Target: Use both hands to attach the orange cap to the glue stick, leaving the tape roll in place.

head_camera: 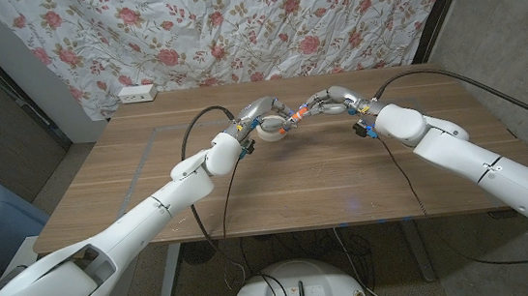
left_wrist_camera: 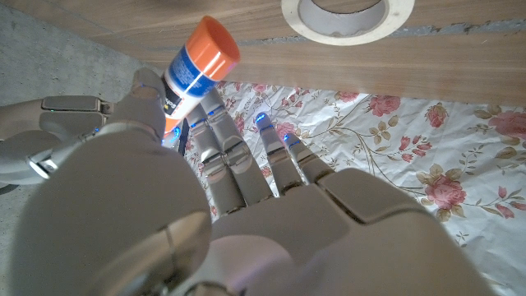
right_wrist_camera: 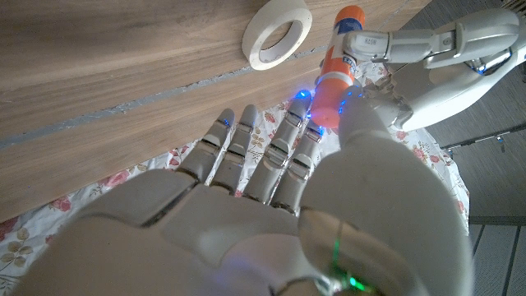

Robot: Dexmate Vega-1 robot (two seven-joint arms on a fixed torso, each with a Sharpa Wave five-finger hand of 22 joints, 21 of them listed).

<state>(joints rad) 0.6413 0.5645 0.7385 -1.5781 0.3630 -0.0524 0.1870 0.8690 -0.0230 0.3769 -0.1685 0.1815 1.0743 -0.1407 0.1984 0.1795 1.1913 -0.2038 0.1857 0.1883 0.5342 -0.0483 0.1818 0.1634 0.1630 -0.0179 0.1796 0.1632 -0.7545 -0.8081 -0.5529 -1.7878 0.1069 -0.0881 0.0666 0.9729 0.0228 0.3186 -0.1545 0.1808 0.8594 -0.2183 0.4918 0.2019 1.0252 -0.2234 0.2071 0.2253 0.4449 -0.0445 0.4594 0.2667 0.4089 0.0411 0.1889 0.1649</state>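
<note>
Above the far middle of the wooden counter (head_camera: 152,193), the robot's left hand (head_camera: 259,115) and right hand (head_camera: 330,100) meet fingertip to fingertip around a white-and-blue glue stick with an orange cap (head_camera: 295,120). Left-hand fingers pinch the stick's lower end, while the right hand's thumb and fingers close on the orange cap (right_wrist_camera: 331,89), seated on the tube. Capped and tilted, the stick (left_wrist_camera: 194,70) hangs clear of the wood. Just beside it, under the left hand, a white tape roll (head_camera: 273,127) lies flat on the counter. Behind hangs a rose-patterned floral cloth (head_camera: 233,25).
</note>
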